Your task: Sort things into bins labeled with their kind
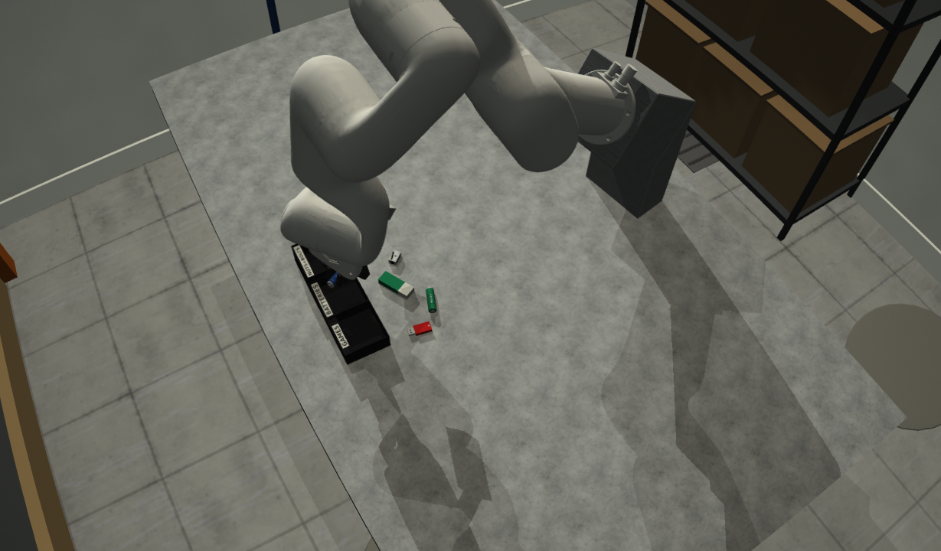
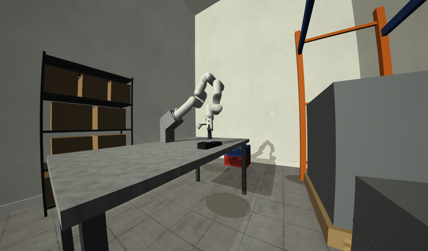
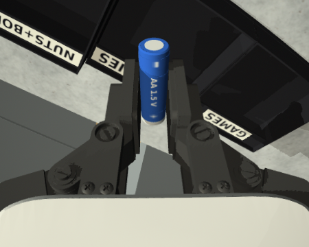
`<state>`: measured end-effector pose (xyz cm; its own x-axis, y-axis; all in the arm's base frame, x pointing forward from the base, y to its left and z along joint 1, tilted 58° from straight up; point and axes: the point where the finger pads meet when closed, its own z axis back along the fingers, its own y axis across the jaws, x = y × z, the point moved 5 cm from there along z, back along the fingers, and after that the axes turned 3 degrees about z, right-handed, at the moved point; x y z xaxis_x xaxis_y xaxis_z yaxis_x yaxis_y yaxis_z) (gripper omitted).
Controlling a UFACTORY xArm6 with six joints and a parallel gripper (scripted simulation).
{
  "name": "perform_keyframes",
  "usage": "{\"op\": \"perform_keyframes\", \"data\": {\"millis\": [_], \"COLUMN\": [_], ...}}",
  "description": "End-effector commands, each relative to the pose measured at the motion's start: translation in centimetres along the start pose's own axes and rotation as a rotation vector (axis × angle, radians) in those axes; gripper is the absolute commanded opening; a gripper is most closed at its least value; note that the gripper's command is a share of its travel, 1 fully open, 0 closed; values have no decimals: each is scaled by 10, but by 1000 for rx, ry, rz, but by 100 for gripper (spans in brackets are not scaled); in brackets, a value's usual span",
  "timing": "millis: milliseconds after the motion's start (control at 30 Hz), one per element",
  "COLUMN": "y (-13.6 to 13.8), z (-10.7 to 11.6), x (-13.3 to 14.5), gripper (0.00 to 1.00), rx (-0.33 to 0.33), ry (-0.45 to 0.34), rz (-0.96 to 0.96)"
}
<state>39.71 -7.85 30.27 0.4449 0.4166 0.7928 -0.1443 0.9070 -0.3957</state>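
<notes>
My gripper point(image 3: 153, 80) point(image 2: 209, 134) is shut on a blue AA battery point(image 3: 153, 82) point(image 1: 333, 278) and holds it level over the row of three black bins point(image 2: 209, 144). The battery hangs above the middle bin point(image 3: 187, 18) point(image 1: 350, 302), labelled BATTERIES, close to its labelled wall. The NUTS+BOLTS bin point(image 3: 44, 0) point(image 1: 302, 262) is on one side, partly under my wrist, and holds a dark nut. The GAMES bin point(image 3: 264, 96) point(image 1: 365, 332) is on the other side. A green battery point(image 1: 430, 299), a green and white cartridge point(image 1: 396, 283), a red USB stick point(image 1: 420, 328) and a small grey piece point(image 1: 394, 258) lie on the table beside the bins.
The bins stand near the table's left edge point(image 1: 267, 321). The arm's dark base block point(image 1: 638, 151) stands at the table's far right. Shelves with boxes point(image 1: 802, 75) stand beyond the table.
</notes>
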Motion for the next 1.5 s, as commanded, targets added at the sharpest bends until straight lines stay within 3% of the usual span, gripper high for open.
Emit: {"op": "perform_keyframes", "data": {"millis": [0, 833, 1133, 1467], "y": [-1, -5, -9, -10], "z": [1, 0, 0, -1], "x": [0, -1, 0, 1], "gripper": [0, 0, 0, 0], "rx": [24, 99, 166, 171], "ry": [-15, -64, -91, -93], "rz": [154, 783, 1049, 1060]}}
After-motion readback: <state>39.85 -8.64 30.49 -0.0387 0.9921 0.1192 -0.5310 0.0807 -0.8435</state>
